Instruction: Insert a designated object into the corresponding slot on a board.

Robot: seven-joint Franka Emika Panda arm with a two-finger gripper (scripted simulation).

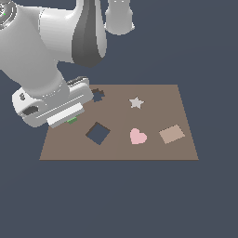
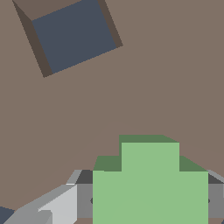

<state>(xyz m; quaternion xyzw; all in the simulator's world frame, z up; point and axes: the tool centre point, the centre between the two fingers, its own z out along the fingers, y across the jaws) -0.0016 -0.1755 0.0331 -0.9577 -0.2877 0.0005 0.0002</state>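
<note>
You get flat, even, glare-free light; the board (image 1: 153,148) carries no cast shadows, while edges look slightly soft and pixelated in both views.

A flat, featureless surface (image 1: 139,200) of dark slate blue fills the exterior view from edge to edge, near and far, left and right, with no walls, windows or furniture to be seen. Light falls evenly across it, casting no sharp shadows. The same blue-grey tone shows in the wrist view through an opening (image 2: 72,35).
</note>
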